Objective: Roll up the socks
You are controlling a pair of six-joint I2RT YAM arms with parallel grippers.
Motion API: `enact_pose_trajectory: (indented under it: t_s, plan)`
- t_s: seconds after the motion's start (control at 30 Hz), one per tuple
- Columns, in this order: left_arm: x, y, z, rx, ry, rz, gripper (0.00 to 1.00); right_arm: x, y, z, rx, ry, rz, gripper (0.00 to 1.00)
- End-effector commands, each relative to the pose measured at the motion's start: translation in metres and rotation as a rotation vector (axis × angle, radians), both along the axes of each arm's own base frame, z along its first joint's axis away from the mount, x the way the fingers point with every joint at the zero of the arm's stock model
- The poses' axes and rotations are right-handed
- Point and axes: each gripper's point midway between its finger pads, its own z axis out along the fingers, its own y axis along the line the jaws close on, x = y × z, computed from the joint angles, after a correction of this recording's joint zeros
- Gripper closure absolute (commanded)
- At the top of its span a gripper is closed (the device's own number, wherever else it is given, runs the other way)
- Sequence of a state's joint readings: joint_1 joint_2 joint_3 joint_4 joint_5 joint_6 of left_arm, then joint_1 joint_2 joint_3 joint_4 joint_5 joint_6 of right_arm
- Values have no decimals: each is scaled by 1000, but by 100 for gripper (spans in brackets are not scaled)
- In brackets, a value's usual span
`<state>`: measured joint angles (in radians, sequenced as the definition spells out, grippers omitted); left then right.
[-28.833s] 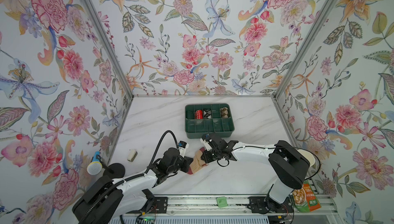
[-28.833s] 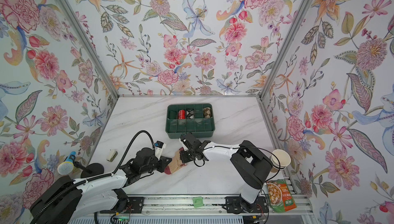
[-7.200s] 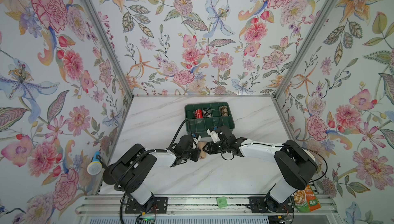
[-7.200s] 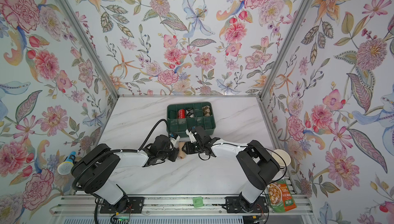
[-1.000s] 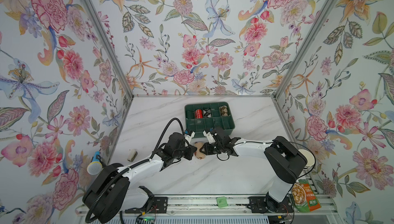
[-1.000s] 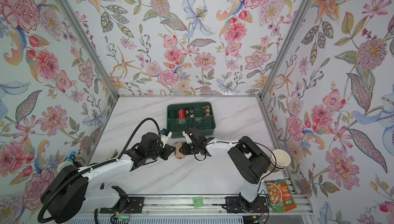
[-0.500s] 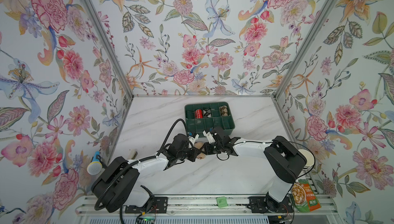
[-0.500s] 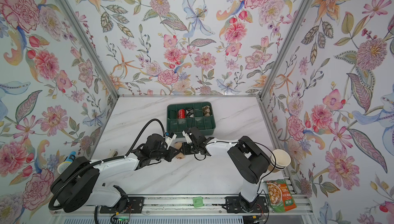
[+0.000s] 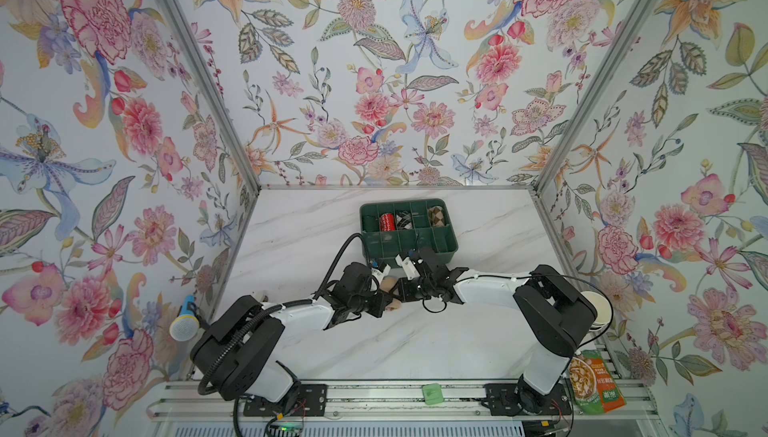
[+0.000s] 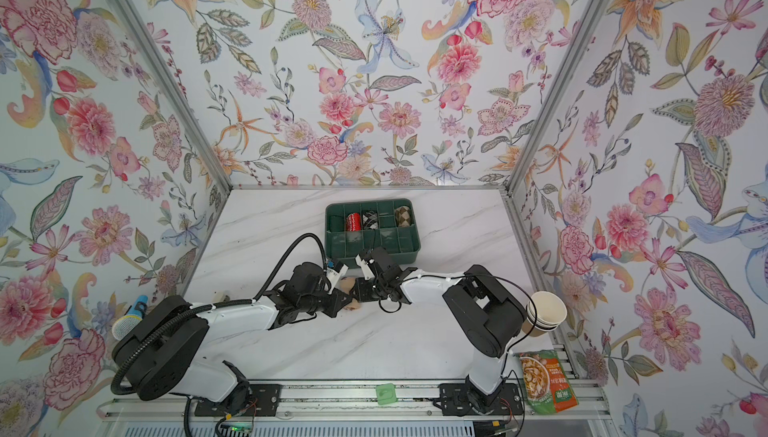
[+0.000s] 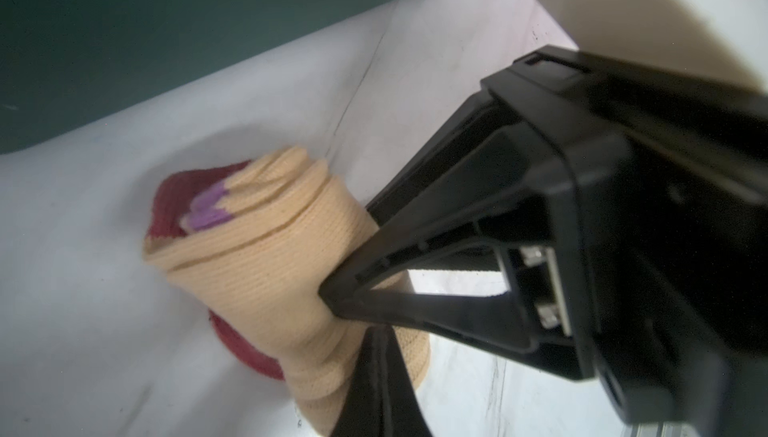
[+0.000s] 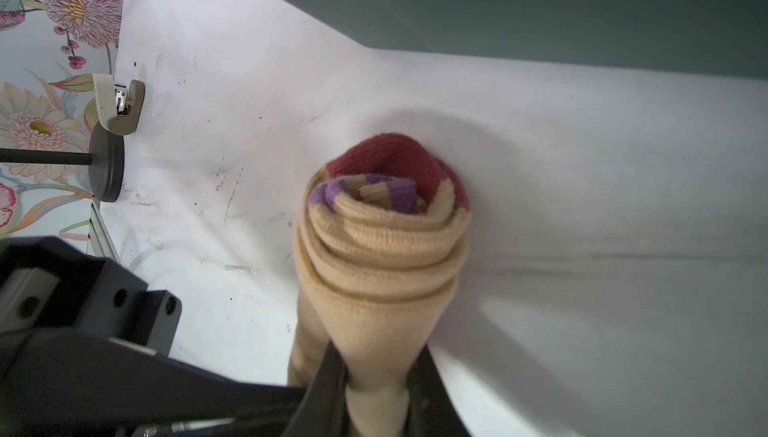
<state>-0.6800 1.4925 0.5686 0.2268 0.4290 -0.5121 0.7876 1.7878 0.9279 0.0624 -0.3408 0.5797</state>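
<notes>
A tan sock roll (image 9: 390, 285) (image 10: 347, 283) with a dark red and purple core lies on the white table just in front of the green tray (image 9: 451, 248). My right gripper (image 12: 376, 393) (image 9: 401, 289) is shut on the roll's tan end, one finger on each side. My left gripper (image 11: 380, 376) (image 9: 384, 302) is shut, its tips pinched at the sock's tan cuff (image 11: 409, 351), right against the right gripper's finger (image 11: 374, 285). A stretched strip of cuff (image 12: 305, 347) runs beside the right fingers.
The green tray (image 10: 415, 243) holds three rolled socks in its back row: red (image 9: 386, 221), checked (image 9: 403, 221), brown (image 9: 435, 216). A microphone (image 9: 183, 324) and a small white object (image 12: 118, 102) are by the left wall. Paper cups (image 10: 546, 314) and a snack packet (image 9: 596, 385) are at right.
Over the last second my left gripper has moved right, up against the sock roll, and its arm has folded in closer. The right gripper and the roll have stayed put.
</notes>
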Motion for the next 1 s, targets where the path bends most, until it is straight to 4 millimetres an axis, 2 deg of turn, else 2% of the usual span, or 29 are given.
enact_pose_trajectory:
  t_s: [0.0,0.07,0.2,0.33,0.53,0.7,0.97]
  plan:
    - [0,20,-31,146,30,33,100,-16,-21,-36,-118,97,-4,100]
    - [1,23,-35,162,31,40,100,-16,-21,-37,-118,100,-5,98]
    - [0,34,-59,227,69,49,100,-16,-22,-39,-117,108,-5,93]
    - [0,42,-70,252,89,60,100,-16,-21,-39,-111,113,0,92]
    - [-2,45,-76,258,107,51,100,-16,-20,-41,-109,117,5,85]
    - [-4,48,-80,264,116,51,100,-12,-20,-40,-106,117,0,70]
    - [-5,52,-83,259,133,56,100,-7,-22,-36,-101,108,-13,56]
